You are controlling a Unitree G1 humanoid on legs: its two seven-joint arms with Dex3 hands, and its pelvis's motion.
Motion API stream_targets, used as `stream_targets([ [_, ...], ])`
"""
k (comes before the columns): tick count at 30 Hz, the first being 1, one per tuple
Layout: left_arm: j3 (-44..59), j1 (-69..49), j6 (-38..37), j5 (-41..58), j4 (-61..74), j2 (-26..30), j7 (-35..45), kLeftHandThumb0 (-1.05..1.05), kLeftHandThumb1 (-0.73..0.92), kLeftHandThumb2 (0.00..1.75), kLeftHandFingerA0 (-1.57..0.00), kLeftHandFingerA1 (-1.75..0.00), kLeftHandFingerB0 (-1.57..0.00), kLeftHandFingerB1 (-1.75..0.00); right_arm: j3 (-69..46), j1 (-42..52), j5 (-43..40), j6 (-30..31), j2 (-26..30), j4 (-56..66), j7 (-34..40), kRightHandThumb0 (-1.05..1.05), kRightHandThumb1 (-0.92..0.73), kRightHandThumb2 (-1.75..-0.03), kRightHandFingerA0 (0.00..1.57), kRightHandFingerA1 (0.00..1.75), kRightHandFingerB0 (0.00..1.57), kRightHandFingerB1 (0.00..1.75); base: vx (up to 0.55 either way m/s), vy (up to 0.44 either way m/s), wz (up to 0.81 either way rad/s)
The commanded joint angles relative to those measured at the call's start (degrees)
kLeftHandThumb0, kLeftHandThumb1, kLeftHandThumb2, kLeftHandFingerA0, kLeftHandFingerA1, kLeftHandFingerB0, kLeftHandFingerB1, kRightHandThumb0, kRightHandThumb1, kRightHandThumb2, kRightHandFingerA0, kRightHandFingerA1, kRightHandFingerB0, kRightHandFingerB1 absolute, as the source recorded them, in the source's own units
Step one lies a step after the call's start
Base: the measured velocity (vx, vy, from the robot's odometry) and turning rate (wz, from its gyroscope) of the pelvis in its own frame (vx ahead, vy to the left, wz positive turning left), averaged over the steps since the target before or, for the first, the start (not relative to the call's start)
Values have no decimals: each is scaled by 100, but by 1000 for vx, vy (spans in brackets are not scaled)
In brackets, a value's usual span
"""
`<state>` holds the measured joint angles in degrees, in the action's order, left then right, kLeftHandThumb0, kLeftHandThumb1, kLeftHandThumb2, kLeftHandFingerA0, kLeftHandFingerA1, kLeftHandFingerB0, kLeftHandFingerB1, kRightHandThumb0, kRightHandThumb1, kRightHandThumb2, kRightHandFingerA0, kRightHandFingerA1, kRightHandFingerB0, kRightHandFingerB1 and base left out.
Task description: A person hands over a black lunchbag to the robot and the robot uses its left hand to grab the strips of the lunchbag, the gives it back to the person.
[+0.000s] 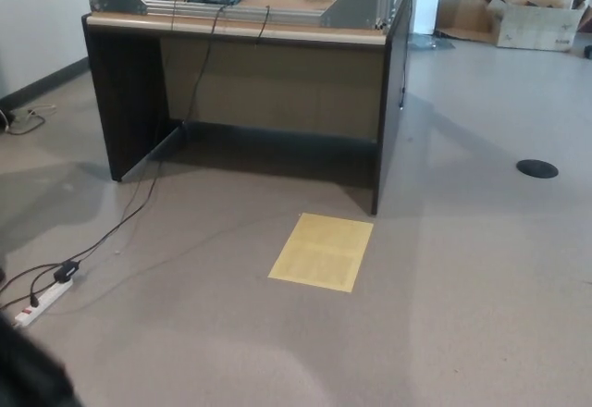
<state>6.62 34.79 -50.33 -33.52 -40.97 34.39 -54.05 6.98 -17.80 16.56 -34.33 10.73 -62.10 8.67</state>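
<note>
No lunchbag can be made out, and no person shows. A black, blurred shape pokes into the bottom left corner, on the side where my left arm comes in. It is too blurred and cut off to tell whether it is my left hand or something else. My right hand does not show.
A dark desk with a metal frame and cables stands ahead. A yellow sheet lies on the grey floor before it. A power strip with cords lies at the left, a round floor plate at the right, and a cardboard box far back right.
</note>
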Motion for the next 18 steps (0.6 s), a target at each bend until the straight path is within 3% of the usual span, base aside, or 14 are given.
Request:
stream_targets([
  [1, -434, 1424, 548, -201, 244, -3, 745, -16, 63, 55, -81, -175, -60, -175, 8, -64, -1, -25, 4, 0, 56, -55, -65, -61, 72, 48, 64, 45, 0, 0, 0],
  [5, -828, 2424, 814, -282, 263, -419, 980, -16, 63, 55, -76, -175, -53, -175, 40, -69, 27, -24, -9, 11, 88, -54, -65, -61, 72, 49, 64, 45, 0, 0, 0],
  [8, -1123, 3084, 1079, -481, 169, -740, 983, -16, 62, 55, -82, -175, -56, -175, 81, -15, 38, 14, -35, 93, 61, -54, -65, -61, 70, 48, 62, 45, 0, 0, 0],
  [9, -1245, 3430, 1264, -478, 85, -1004, 1099, -17, 63, 55, -81, -175, -58, -175, 88, -40, 30, 53, -52, 96, 30, -52, -56, -94, 66, 65, 51, 57, 0, 0, 0],
  [13, -1542, 4168, 1689, -599, -197, -1536, 1085, -21, 63, 57, -85, -175, -61, -175, 54, -138, -47, 33, -113, 56, -22, -48, -53, -93, 69, 67, 54, 59, 0, 0, 0],
  [14, -1614, 4294, 1738, -668, -285, -1589, 1016, -21, 62, 56, -88, -175, -63, -175, 38, -149, -67, 39, -125, 51, -31, -51, -63, -59, 75, 50, 66, 46, 0, 0, 0],
  [16, -1750, 4567, 1840, -771, -493, -1707, 943, -23, 63, 56, -87, -175, -63, -175, -2, -171, -126, 19, -160, 36, -60, -49, -62, -59, 75, 51, 66, 47, 0, 0, 0],
  [17, -1822, 4749, 1891, -776, -655, -1807, 948, -23, 61, 56, -85, -175, -61, -173, -10, -175, -138, 7, -170, 31, -69, -50, -52, -92, 69, 67, 56, 59, 0, 0, 0],
  [18, -1910, 4959, 1945, -785, -853, -1919, 928, -23, 61, 56, -85, -175, -61, -173, -11, -176, -138, 7, -174, 29, -76, -50, -52, -92, 69, 67, 56, 59, 0, 0, 0],
])
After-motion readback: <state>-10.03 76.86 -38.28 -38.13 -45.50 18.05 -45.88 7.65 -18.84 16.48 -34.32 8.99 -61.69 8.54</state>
